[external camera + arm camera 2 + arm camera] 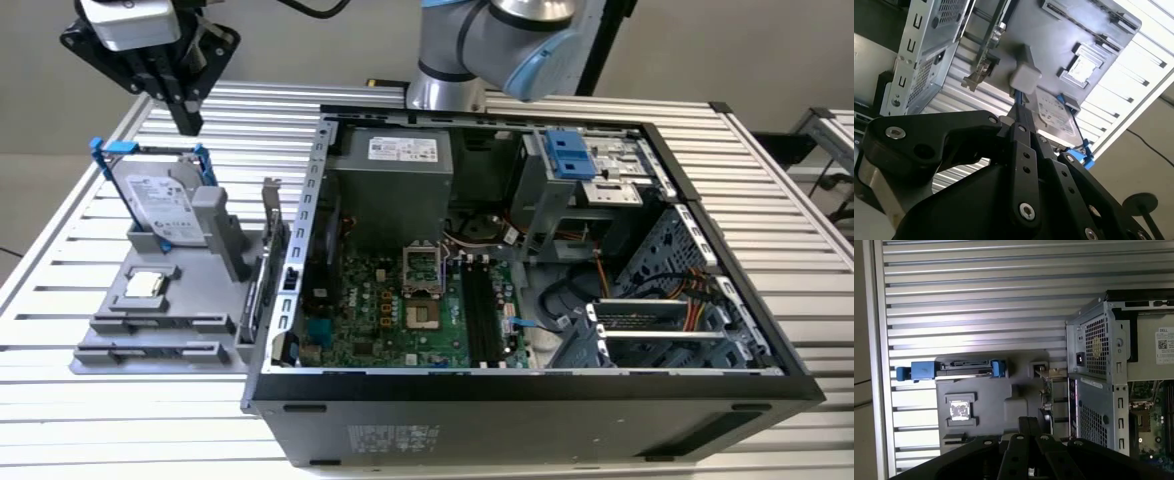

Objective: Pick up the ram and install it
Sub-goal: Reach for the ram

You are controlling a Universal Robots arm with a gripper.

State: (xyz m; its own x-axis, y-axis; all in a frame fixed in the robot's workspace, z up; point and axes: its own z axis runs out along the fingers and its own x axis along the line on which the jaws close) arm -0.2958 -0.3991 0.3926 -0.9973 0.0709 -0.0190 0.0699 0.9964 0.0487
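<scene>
The gripper (188, 118) hangs pinched shut and empty above the gray holder (167, 325), and an expansion card (284, 268) stands untouched on the holder's side by the computer case (534, 405), so nothing is done yet.

You have an open computer case (534, 390) lying on the slatted metal table (120, 420). Inside the case you see a green motherboard (374, 310) and a grey power supply (387, 185). Just beside the case, on the exterior view's left, a grey holder (200, 305) carries an upright silver hard drive (163, 205) and a square processor chip (144, 285).
</scene>
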